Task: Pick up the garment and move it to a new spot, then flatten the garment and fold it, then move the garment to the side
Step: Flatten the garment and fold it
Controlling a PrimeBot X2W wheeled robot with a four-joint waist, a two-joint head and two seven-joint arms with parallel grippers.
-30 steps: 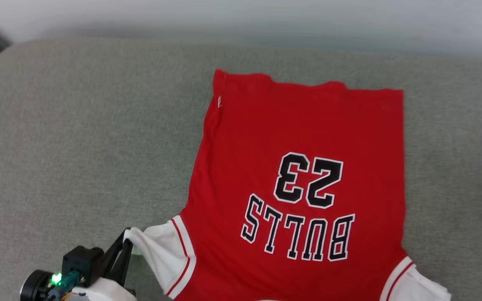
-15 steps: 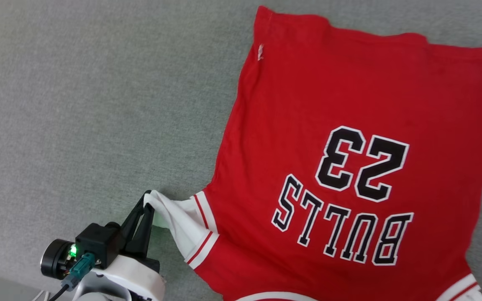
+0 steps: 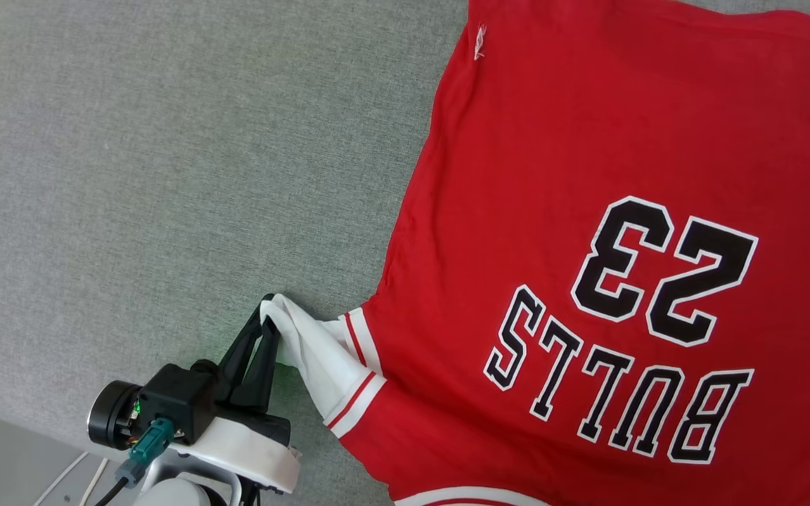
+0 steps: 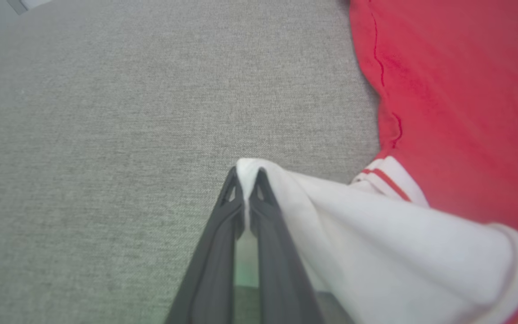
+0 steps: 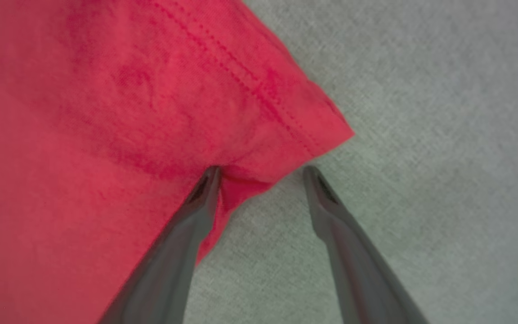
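Lying print-up on the grey cushion (image 3: 166,176), the shirt (image 3: 588,211) is spread mostly flat, its body running off the right and bottom edges of the head view. Its white sleeve (image 3: 324,362) is drawn into a raised ridge toward your left gripper (image 3: 269,320), which is clenched on the sleeve's tip with the cloth pinched between its fingers. Your right gripper (image 5: 261,173) stands wide apart and grasps nothing: one finger rests on red cloth beside a hem corner (image 5: 326,128), the other on the cushion.

Watch the imbalance. If you pull with the left alone, the shirt will likely swing round and bunch, since only the sleeve is anchored. That pinch is small, so a sharp tug could slip it free. On the right, the wrist view is soft, and you probably can't tell how many layers sit between the fingers. Closing there may catch a thin fold that tears loose once you lift.
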